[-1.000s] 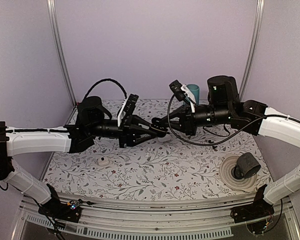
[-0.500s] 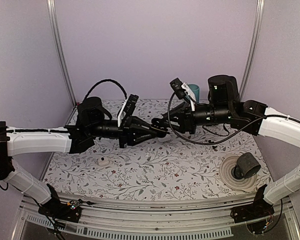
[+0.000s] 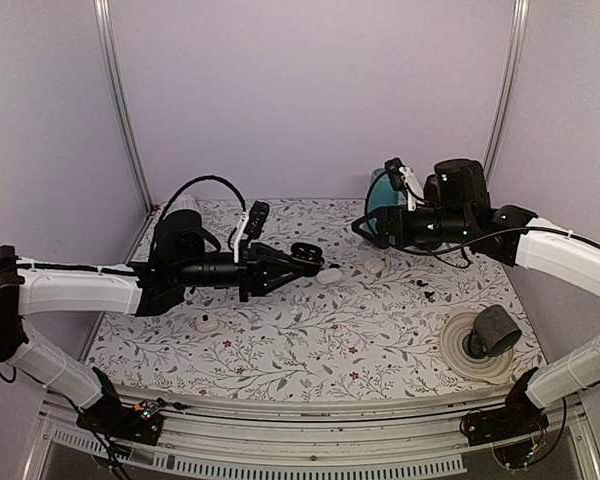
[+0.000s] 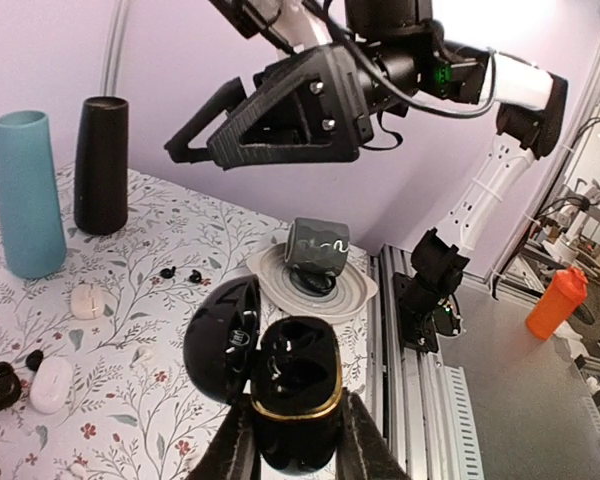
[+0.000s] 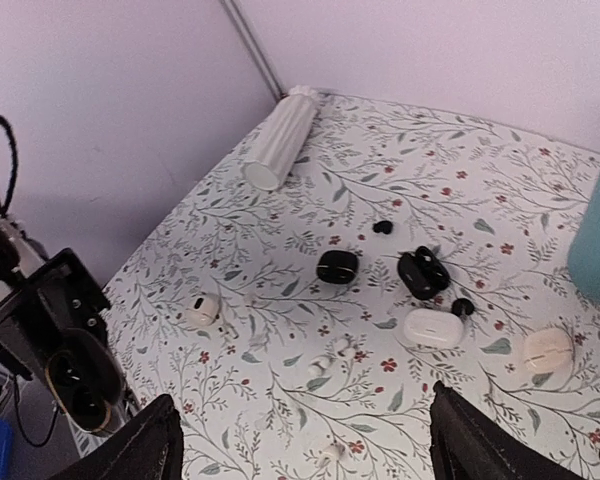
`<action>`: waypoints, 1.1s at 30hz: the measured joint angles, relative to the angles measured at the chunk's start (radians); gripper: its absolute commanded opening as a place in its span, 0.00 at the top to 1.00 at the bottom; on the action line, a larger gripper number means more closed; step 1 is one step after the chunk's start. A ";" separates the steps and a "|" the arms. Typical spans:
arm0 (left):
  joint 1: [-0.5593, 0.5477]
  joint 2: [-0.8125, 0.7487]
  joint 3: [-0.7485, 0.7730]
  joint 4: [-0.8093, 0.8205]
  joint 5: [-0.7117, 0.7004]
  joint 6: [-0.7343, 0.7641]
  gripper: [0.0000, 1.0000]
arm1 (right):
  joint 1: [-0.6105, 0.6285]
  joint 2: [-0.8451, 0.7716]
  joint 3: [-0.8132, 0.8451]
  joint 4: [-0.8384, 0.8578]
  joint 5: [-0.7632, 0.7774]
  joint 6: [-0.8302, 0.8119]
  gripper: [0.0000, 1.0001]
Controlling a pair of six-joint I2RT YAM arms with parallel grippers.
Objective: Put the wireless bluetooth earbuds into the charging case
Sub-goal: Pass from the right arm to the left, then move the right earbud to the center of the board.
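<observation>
Back swung the right gripper (image 5: 304, 392) from the left gripper (image 4: 300, 445), fingers wide apart and empty, while the left stayed clamped on the open black charging case (image 4: 295, 385); with black earbuds (image 4: 192, 275) loose on the floral table (image 5: 460, 180), fetching one looked next, needing a fine pinch.

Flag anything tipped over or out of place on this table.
The white ribbed vase lies on its side at the far corner, while the blue vase and black vase stand upright. The grey cup also lies tipped on its plate.
</observation>
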 measured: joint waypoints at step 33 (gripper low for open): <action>0.039 -0.088 -0.047 -0.003 -0.085 -0.018 1.00 | -0.369 0.447 -0.136 -0.043 0.238 0.238 0.46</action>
